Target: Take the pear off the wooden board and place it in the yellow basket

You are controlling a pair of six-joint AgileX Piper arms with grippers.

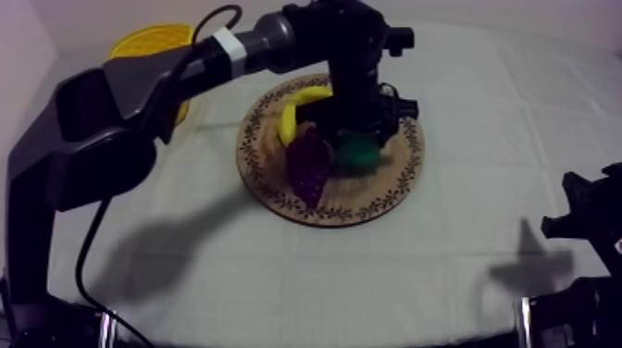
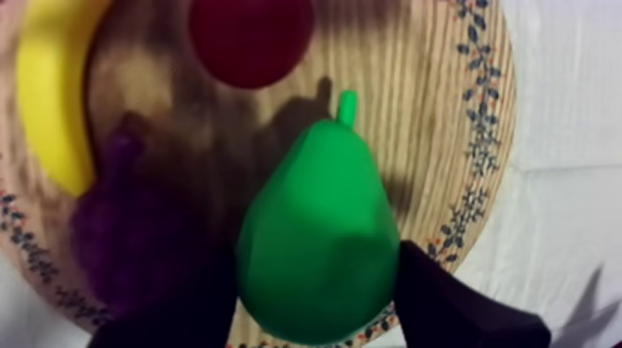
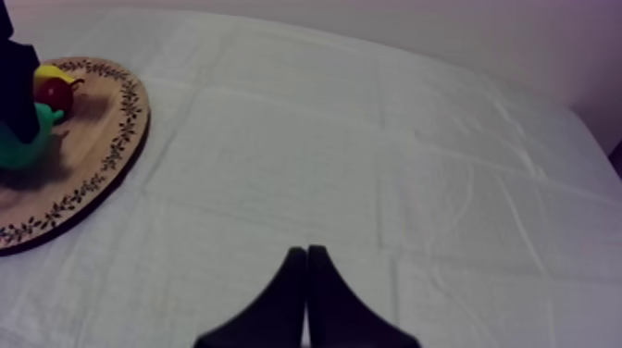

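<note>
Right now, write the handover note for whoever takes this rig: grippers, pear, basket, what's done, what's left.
Left gripper: down at the round wooden board with the patterned rim, black fingers part open around the wide end of the green toy pear.
Right gripper: shut on nothing, over bare cloth, away from the board.
The pear lies on the board, not yet lifted, beside purple grapes, a yellow banana and a small red fruit.
The yellow basket stands at the cloth's far left.
Done: reach. Left: grasp, lift, carry to the basket, release.
</note>
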